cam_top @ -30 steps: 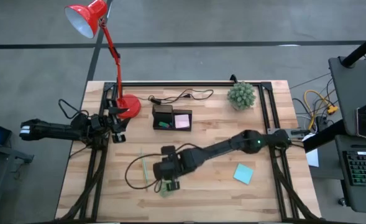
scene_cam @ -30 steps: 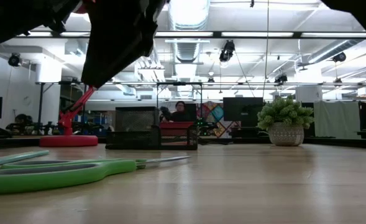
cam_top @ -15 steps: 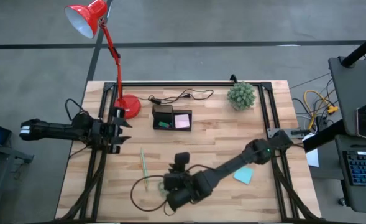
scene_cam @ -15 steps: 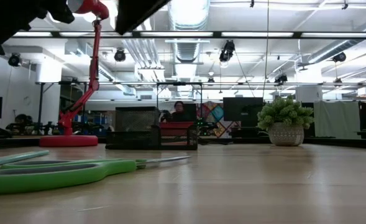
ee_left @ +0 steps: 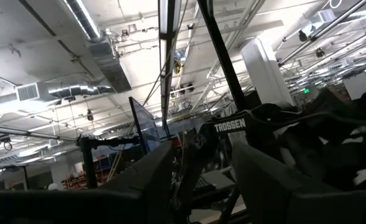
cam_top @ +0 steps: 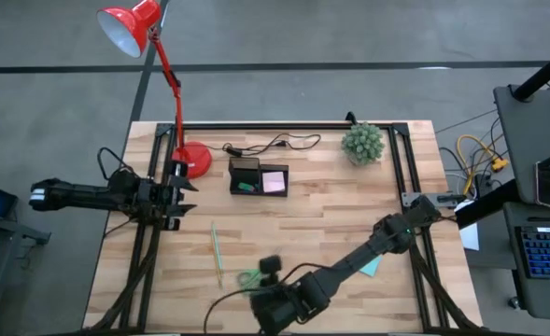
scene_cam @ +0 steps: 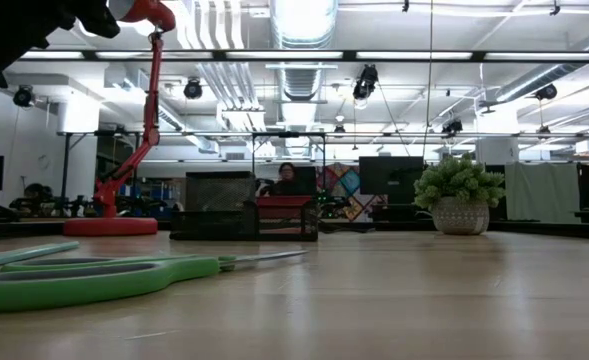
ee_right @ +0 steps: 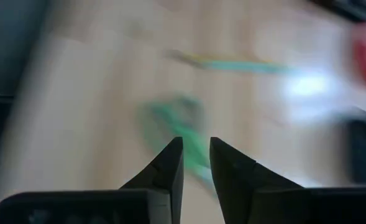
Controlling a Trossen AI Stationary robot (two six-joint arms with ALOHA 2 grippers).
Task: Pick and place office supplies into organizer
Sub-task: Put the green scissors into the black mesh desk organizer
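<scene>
The green-handled scissors (cam_top: 249, 277) lie flat on the table near its front edge and show large in the low view (scene_cam: 94, 278). The thin green pencil (cam_top: 216, 252) lies just to their left. My right gripper (cam_top: 263, 291) hovers at the near side of the scissors, slanting down toward them. In its wrist view a narrow gap shows between the fingers (ee_right: 195, 155), with nothing in it. The teal pad (cam_top: 373, 268) peeks out from under the right arm. The black organizer (cam_top: 259, 175) holds a pink pad. My left gripper (cam_top: 176, 196) waits open at the left edge.
A red lamp's round base (cam_top: 193, 159) lies left of the organizer, and a black cable (cam_top: 270, 145) behind it. A potted plant (cam_top: 362, 143) stands at the back right. Bare wood lies between the organizer and the scissors.
My right gripper has swung from above the scissors toward the table's near edge and left the low view. The scissors and the pencil have stayed where they were. My left gripper has turned at its wrist without leaving its place.
</scene>
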